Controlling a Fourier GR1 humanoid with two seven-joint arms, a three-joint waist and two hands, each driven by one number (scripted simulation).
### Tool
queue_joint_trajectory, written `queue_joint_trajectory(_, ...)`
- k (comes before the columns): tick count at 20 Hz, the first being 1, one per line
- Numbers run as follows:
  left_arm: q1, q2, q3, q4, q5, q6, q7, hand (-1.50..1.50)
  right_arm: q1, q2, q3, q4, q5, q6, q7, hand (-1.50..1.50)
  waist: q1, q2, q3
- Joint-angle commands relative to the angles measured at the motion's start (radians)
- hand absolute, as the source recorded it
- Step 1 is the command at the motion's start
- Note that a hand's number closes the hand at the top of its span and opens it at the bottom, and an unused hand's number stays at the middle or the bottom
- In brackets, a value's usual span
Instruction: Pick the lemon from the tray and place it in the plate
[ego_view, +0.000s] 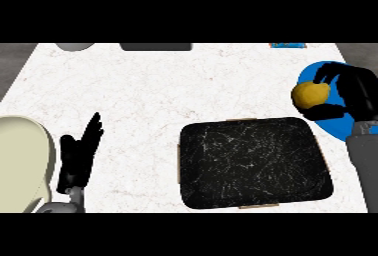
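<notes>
A yellow lemon is held in my right hand, whose fingers and thumb curl round it. Hand and lemon hang over the blue plate at the counter's right edge; the hand hides much of the plate. The black marbled tray lies at the lower centre with nothing in it. My left hand rests open at the lower left, fingers pointing up, well apart from the tray.
A cream-coloured bowl or plate sits at the left edge beside my left hand. A grey round thing and a dark flat thing lie along the counter's far edge. White marble counter spreads between them.
</notes>
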Motion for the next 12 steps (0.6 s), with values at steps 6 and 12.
queue_joint_trajectory(6,-0.015,-0.003,0.019,0.053,-0.015,-0.014,-0.041,0.00,-0.052,-0.085,-0.170,0.172,-0.040,-0.081,-0.024,1.50,0.007,0.004,0.000)
queue_joint_trajectory(12,-0.014,-0.021,0.004,-0.014,-0.035,0.001,0.014,0.00,-0.156,-0.159,-0.218,0.433,-0.040,-0.113,-0.092,1.50,0.016,0.006,0.001)
